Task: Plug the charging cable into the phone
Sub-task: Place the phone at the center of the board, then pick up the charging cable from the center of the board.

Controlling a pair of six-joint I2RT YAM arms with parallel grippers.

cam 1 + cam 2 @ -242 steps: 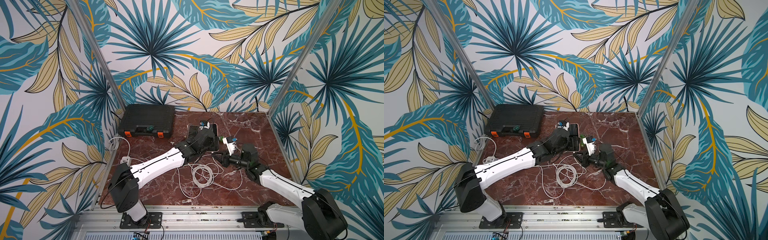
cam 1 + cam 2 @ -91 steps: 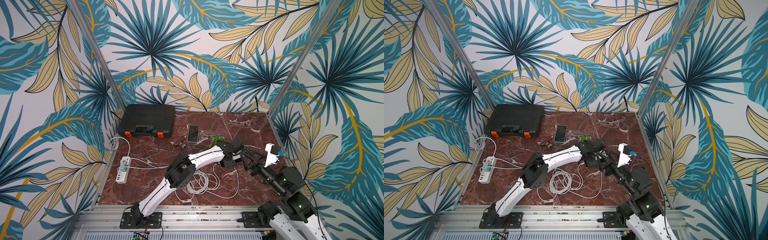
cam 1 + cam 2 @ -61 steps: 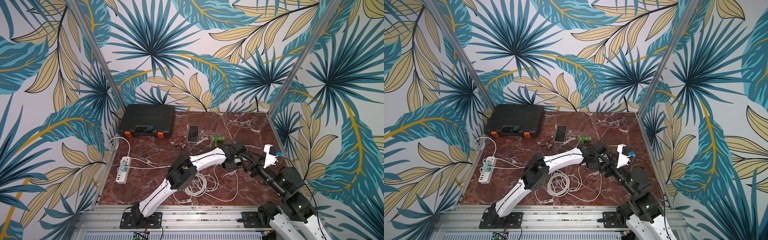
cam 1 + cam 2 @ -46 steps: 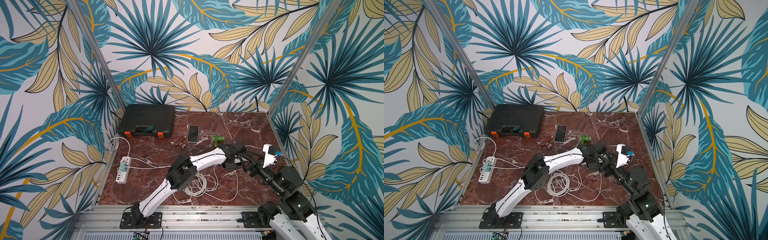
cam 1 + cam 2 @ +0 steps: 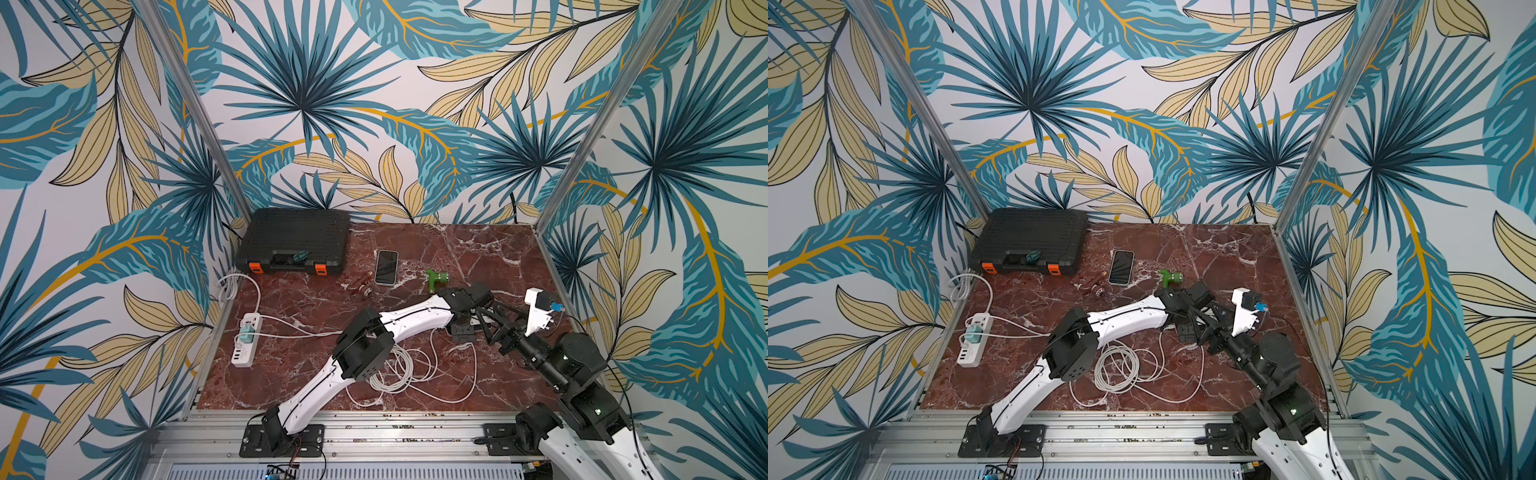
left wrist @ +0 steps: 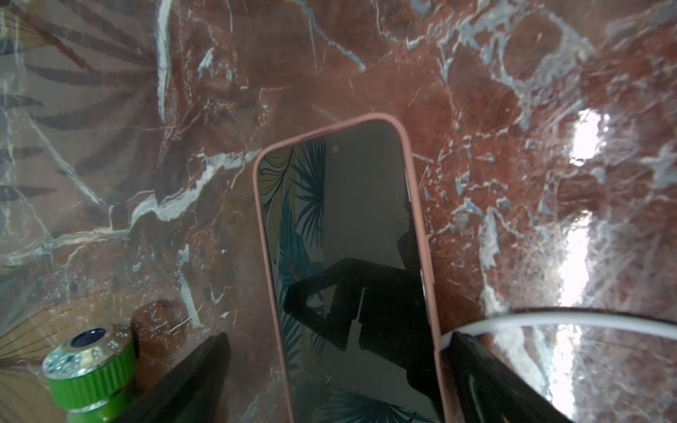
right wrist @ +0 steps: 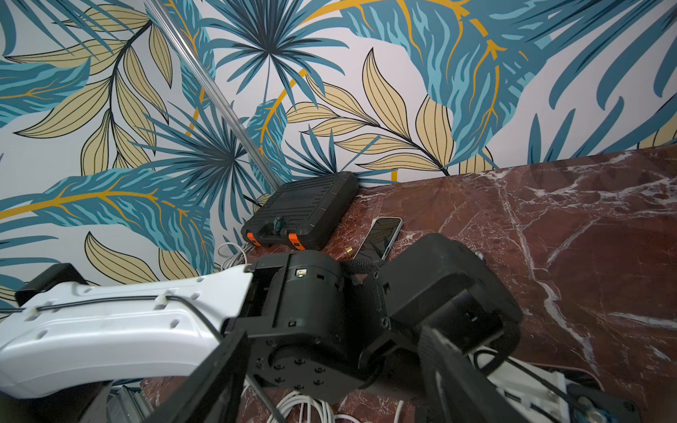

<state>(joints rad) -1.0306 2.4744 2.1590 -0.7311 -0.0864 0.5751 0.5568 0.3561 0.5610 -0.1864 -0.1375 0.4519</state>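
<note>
the white left arm (image 5: 415,318) reaches across the red marble tabletop (image 5: 478,249), left gripper (image 5: 461,332) just beside right gripper (image 5: 482,322) — both spread, pinching nothing — so they may clash or snag the loose white charging cable (image 5: 397,370). the pink-cased phone (image 5: 386,267) lies flat, well apart. a black plastic tool case (image 5: 293,239) sits aside; a small green valve (image 5: 435,277) lies in between.

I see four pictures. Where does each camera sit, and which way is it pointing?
Both top views: a camera pair high over the front edge, looking down on the table; left arm and right arm show.
Left wrist: rides the left arm, looking closely at the phone; left fingers show.
Right wrist: rides the right arm, facing the back wall and toolbox; right fingers and the left arm show.
Shared: every view shows the phone.
</note>
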